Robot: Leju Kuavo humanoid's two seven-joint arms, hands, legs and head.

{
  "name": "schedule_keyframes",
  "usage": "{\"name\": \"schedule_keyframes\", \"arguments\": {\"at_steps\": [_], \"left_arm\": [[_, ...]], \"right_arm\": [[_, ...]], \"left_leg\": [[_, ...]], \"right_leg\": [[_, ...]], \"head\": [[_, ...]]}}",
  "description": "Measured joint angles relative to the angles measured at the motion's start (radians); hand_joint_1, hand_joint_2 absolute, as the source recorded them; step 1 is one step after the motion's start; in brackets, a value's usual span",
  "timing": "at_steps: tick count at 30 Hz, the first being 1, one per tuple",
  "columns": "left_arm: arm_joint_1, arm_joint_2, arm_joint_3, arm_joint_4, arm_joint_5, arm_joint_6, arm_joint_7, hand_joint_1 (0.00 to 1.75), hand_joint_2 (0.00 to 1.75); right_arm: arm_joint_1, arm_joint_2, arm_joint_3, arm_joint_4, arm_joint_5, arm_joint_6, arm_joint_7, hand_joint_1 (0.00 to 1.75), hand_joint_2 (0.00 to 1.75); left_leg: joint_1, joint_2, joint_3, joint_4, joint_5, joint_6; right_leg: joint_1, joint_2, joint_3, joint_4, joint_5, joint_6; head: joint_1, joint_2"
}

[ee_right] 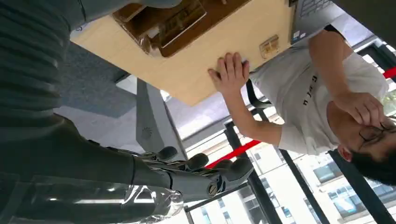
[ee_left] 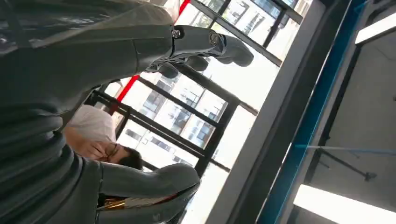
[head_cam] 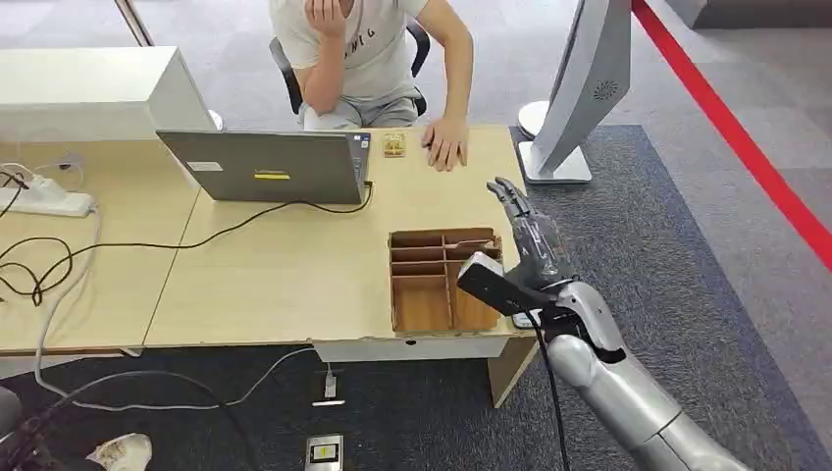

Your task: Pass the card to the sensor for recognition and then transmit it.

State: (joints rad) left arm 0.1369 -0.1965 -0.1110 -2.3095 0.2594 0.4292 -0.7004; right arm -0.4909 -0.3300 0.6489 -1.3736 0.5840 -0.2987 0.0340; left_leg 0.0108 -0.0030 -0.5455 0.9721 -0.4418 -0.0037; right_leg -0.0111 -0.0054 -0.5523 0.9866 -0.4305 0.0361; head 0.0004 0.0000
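Note:
My right hand [head_cam: 525, 240] is raised over the table's right edge, just right of a brown divided box [head_cam: 442, 280]. Its fingers are stretched out toward the person and it holds nothing; the right wrist view shows the fingers [ee_right: 205, 170] apart and bare. A small tan card-like piece [head_cam: 394, 145] lies on the table beside the person's hand [head_cam: 446, 145], and is also seen as the tan piece [ee_right: 270, 45]. The box [ee_right: 159, 21] looks mostly empty. My left hand [ee_left: 140, 116] is lifted with fingers [ee_left: 219, 46] and thumb [ee_left: 154, 182] wide apart. A gold-red strip [ee_left: 121, 203] under the thumb is unclear.
A person sits at the far side of the wooden table [head_cam: 294, 265], one hand flat on it. An open grey laptop [head_cam: 265, 167] stands mid-table with a black cable trailing left. A white power strip [head_cam: 44, 201] lies far left. A white stand [head_cam: 579, 88] rises at the right.

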Motion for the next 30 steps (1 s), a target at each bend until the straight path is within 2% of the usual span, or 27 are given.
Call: {"name": "schedule_keyframes", "arguments": {"at_steps": [10,20,30], "left_arm": [[-0.017,0.007,-0.012,0.000,-0.011,0.023,0.000,0.00,1.75],[-0.019,0.007,-0.017,0.002,0.008,-0.029,0.000,0.00,1.75],[-0.022,0.007,-0.016,0.017,0.010,-0.043,0.000,0.00,1.75]], "right_arm": [[-0.044,0.007,0.025,0.163,0.029,0.000,0.005,0.00,1.75],[-0.074,0.013,0.035,0.281,0.068,-0.075,0.018,0.00,1.75],[-0.085,0.049,0.047,0.343,0.058,-0.078,-0.019,0.00,1.75]], "left_leg": [[0.000,0.000,0.000,0.000,0.000,0.000],[0.000,0.000,0.000,0.000,0.000,0.000],[0.000,0.000,0.000,0.000,0.000,0.000]], "right_leg": [[0.000,0.000,0.000,0.000,0.000,0.000],[0.000,0.000,0.000,0.000,0.000,0.000],[0.000,0.000,0.000,0.000,0.000,0.000]], "head": [[0.000,0.000],[0.000,0.000],[0.000,0.000]]}}
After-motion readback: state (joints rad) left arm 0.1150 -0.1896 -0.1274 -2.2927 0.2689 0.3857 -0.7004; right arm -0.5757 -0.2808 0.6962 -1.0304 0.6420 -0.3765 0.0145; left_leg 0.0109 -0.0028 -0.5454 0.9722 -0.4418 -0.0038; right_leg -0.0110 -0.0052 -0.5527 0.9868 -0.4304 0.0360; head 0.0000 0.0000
